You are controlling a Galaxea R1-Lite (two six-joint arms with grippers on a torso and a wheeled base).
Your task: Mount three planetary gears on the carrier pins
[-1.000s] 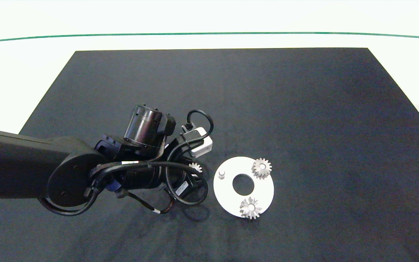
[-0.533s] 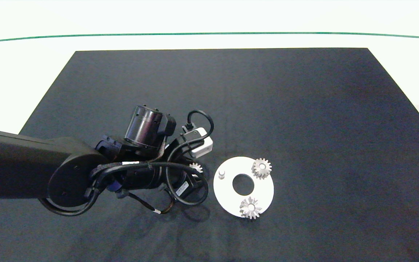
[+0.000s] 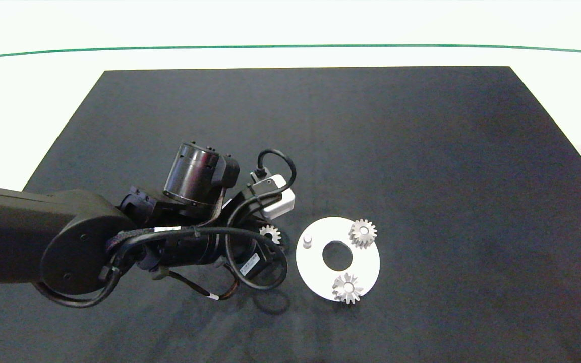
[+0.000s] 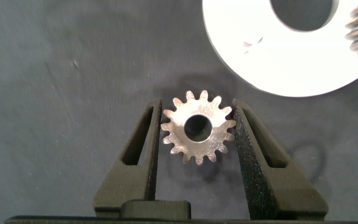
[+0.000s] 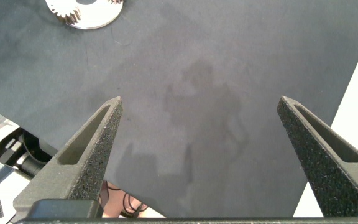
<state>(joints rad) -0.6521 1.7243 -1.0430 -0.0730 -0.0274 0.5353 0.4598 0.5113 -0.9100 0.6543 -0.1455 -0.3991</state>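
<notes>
Third gear in my left hand (image 4: 197, 127), beside the disc.
Fingers clamp the gear (image 4: 199, 129); arm hides them from overhead. One pin (image 3: 307, 239) bare. Right hand (image 5: 201, 134) released over open desk (image 5: 229, 74).

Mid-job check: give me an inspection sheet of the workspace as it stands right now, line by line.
Surface: black mat on a white table.
Job's things: white disc with two gears seated, far gear and near gear; one bare pin; third gear beside the disc, on the mat's left part.
Clutter: nothing seen.
Grippers: left gripper shut on the third gear, a finger on each side of its teeth; right gripper open, above bare mat, outside the head view.
Cables: black cables looped around the left wrist, clear of the disc.
Surroundings: green line across the table beyond the mat.
</notes>
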